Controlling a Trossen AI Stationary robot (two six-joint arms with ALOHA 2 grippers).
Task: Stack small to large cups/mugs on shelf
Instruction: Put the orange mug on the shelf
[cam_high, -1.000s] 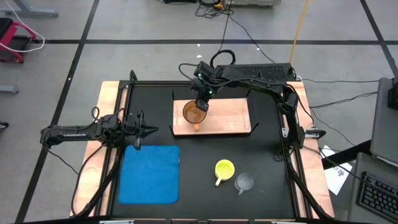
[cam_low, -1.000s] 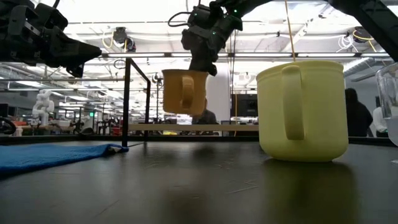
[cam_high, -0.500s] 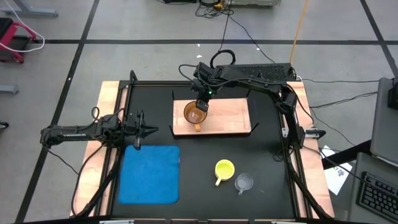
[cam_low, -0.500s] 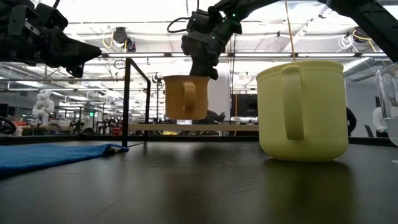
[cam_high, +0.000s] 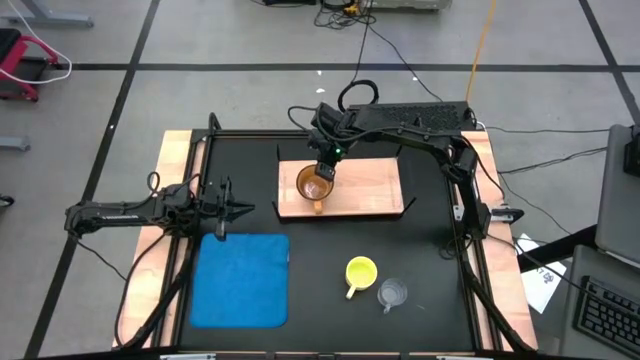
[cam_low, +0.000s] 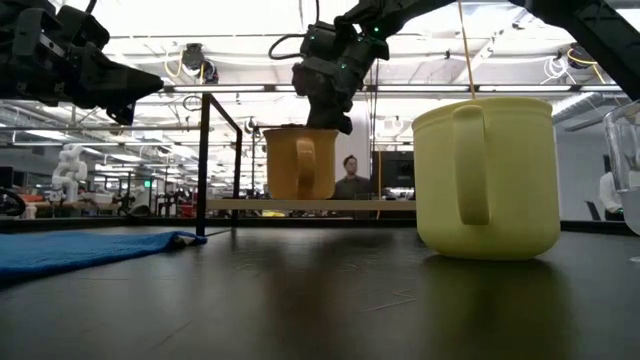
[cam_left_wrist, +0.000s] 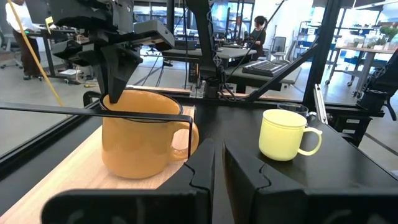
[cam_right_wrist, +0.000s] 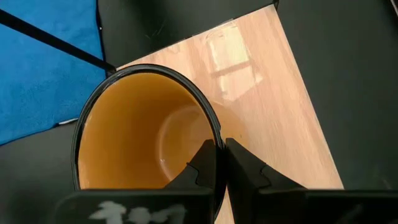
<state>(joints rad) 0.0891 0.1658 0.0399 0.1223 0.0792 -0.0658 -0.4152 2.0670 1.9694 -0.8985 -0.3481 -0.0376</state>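
The orange-brown mug (cam_high: 312, 184) stands upright on the left part of the light wooden shelf (cam_high: 365, 185), its handle toward the table's near edge. My right gripper (cam_high: 325, 168) is shut on it from above. The yellow mug (cam_high: 360, 272) and the clear glass cup (cam_high: 393, 293) stand on their bases on the black table, near right of the shelf. My left gripper (cam_high: 240, 208) hovers at the table's left, shut and empty, pointing toward the shelf. My right gripper pinches the orange-brown mug's rim (cam_right_wrist: 217, 144) on the side away from the handle, one finger inside the mug and one outside. The fingers (cam_low: 325, 118) come from above, pointing down. The mug is upright with its base (cam_left_wrist: 134, 171) on the shelf.
A blue mat (cam_high: 240, 278) lies at the near left of the table. Dark metal brackets (cam_low: 203, 165) rise at the shelf's corners. The shelf's right part (cam_high: 375, 180) is bare wood. People show in the room beyond.
My right gripper has gone down with the orange-brown mug, still shut on its rim. The mug, which hung a little above the shelf, now stands on it, upright throughout.
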